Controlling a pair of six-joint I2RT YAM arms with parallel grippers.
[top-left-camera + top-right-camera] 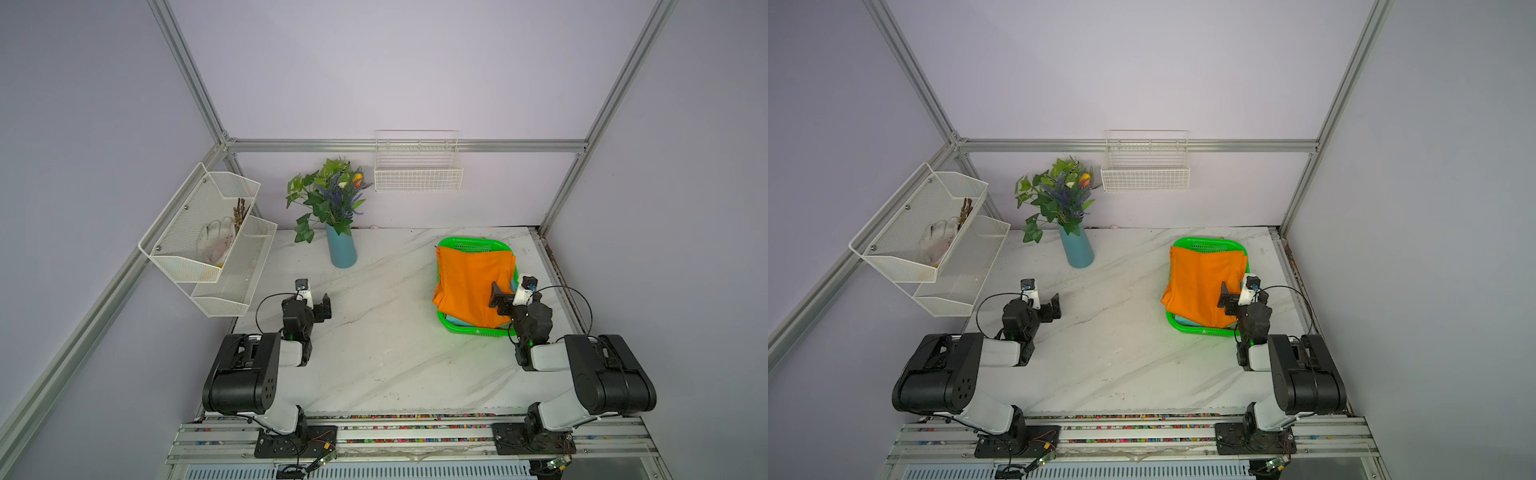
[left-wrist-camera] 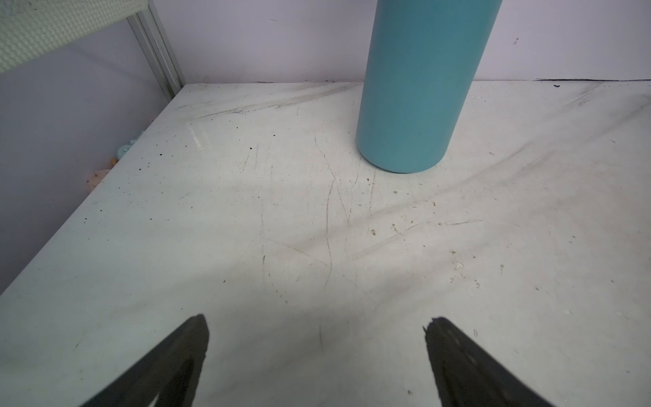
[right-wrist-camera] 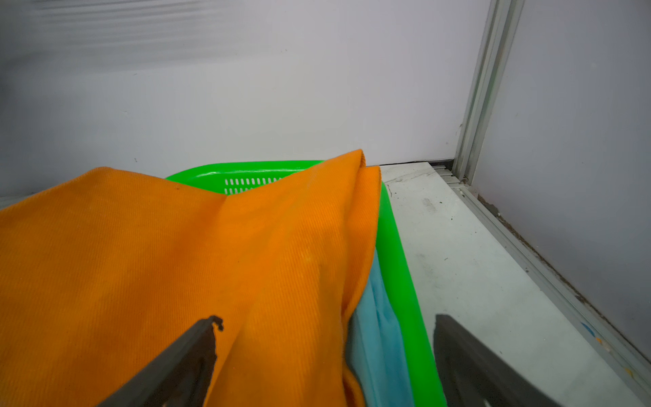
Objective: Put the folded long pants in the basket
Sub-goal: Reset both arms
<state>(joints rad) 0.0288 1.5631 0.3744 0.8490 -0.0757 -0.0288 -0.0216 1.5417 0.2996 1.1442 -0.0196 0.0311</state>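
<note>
Overhead, in both top views, the green basket sits at the right of the frame, near the far right corner of the marble table. The folded orange pants lie on top in it, spilling over its left rim. A strip of the folded teal pants shows beneath them against the basket wall. The right gripper hovers at the basket's near right corner with jaws spread wide and empty, one finger above the orange cloth and one past the rim. Left of centre, the left gripper is likewise wide open and empty above bare table, facing the blue vase.
</note>
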